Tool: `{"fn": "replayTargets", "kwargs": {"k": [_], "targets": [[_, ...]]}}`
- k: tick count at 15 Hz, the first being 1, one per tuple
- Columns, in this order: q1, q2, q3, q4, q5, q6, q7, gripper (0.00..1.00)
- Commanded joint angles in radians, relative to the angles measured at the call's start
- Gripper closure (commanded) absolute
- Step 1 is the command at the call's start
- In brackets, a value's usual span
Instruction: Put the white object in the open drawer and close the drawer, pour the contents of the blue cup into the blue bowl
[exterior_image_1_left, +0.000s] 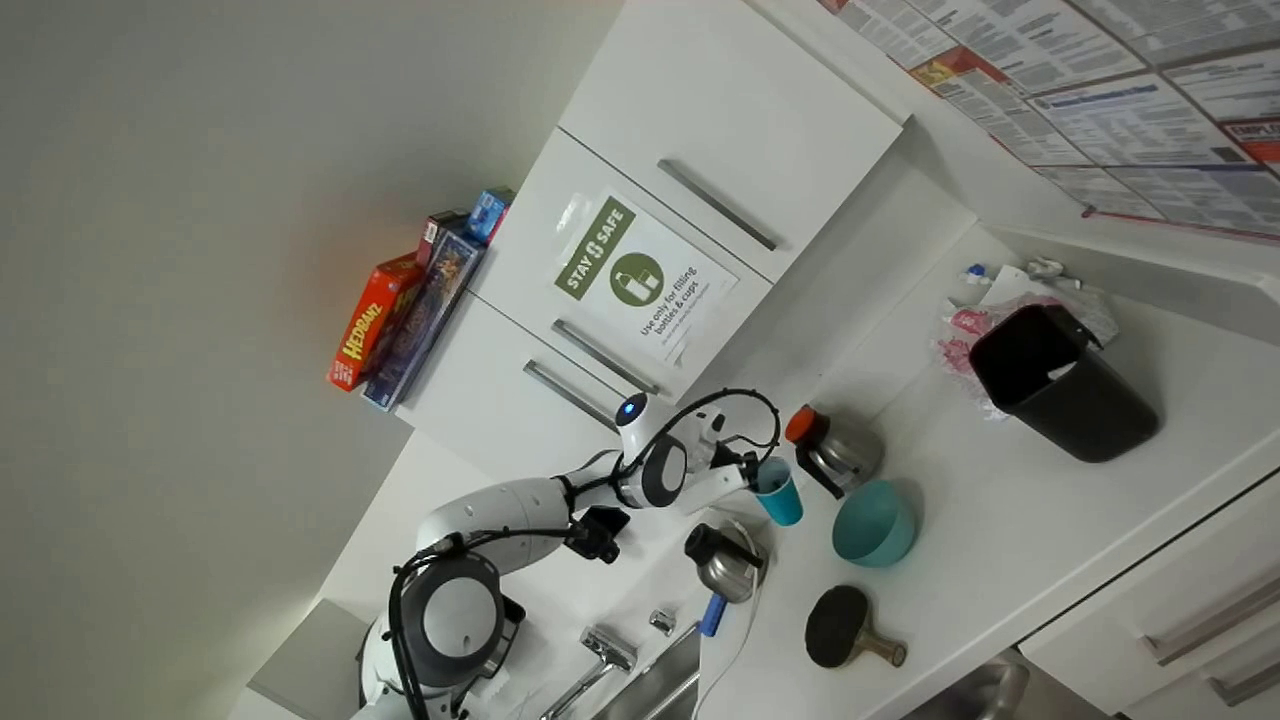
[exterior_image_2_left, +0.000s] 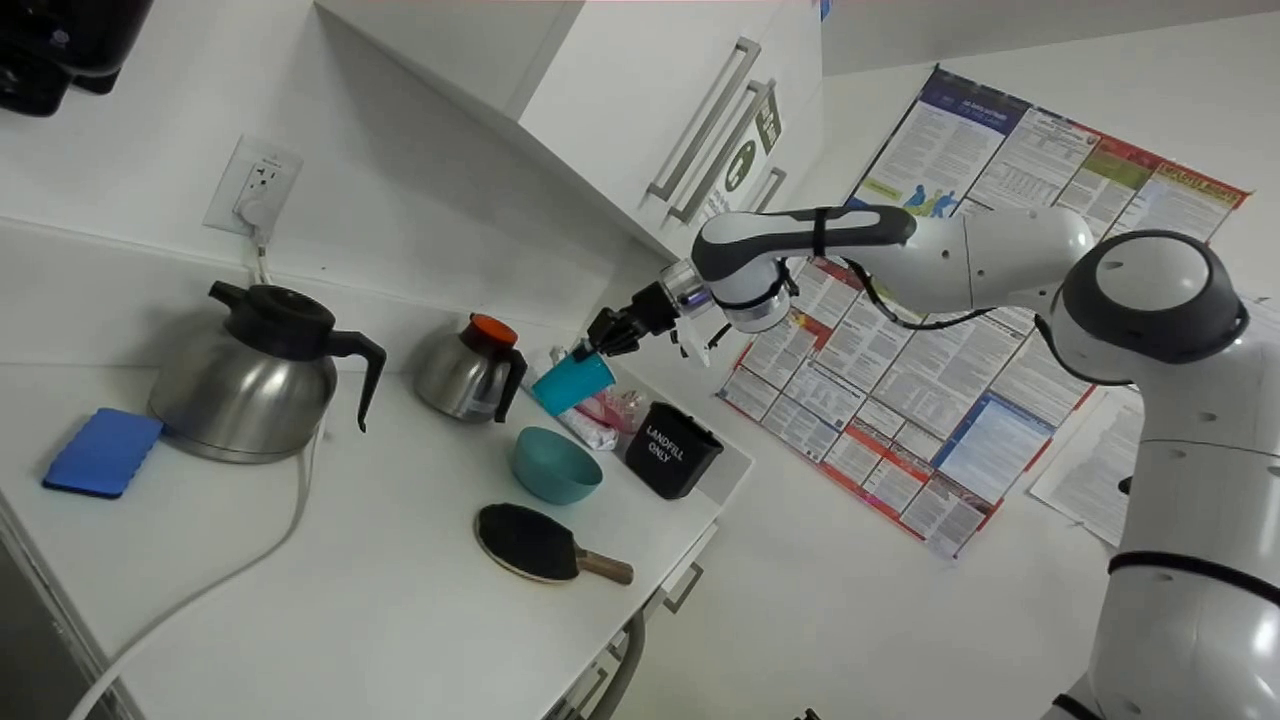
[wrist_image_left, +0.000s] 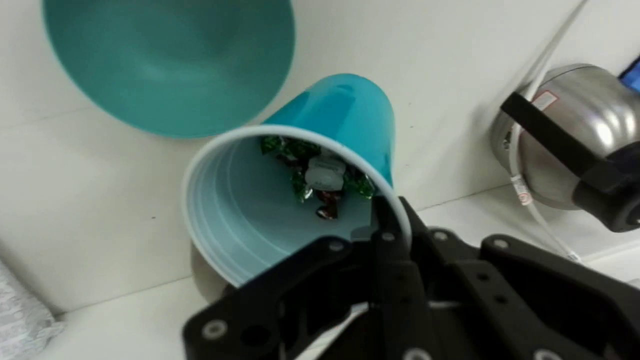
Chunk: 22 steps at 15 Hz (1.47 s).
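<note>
My gripper is shut on the rim of the light-blue cup, one finger inside and one outside. Several wrapped candies lie inside the cup. In both exterior views the cup is tilted, held above the counter near the teal bowl. In the wrist view the bowl lies just beyond the cup and looks empty. Drawer fronts with handles show below the counter; I cannot make out an open drawer. The pale thing inside the cup is one of the candies.
Two steel carafes stand near the wall. A black paddle lies in front of the bowl. A black bin and plastic bags are beyond it. A white cord, a blue sponge and upper cabinets are near.
</note>
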<state>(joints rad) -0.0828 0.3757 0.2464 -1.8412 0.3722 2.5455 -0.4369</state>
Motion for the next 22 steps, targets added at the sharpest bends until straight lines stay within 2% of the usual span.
{"fn": "replayTargets", "kwargs": {"k": [1,4,5,10,11,14,16,19,22], "targets": [[-0.056,-0.031,0.067,-0.043,0.173,-0.035,-0.13,0.99],[-0.063,-0.031,0.06,-0.055,0.251,-0.086,-0.177,0.99],[-0.023,-0.002,0.035,-0.028,0.216,-0.04,-0.148,0.96],[-0.031,-0.002,0.03,-0.032,0.231,-0.065,-0.156,0.96],[-0.031,-0.002,0.031,-0.032,0.231,-0.065,-0.156,0.99],[-0.085,0.048,0.074,0.001,0.391,-0.118,-0.288,0.99],[-0.102,0.067,0.073,0.013,0.513,-0.187,-0.392,0.99],[-0.109,0.09,0.027,0.031,0.652,-0.32,-0.515,0.99],[-0.106,0.109,-0.044,0.047,0.728,-0.447,-0.565,0.99]]}}
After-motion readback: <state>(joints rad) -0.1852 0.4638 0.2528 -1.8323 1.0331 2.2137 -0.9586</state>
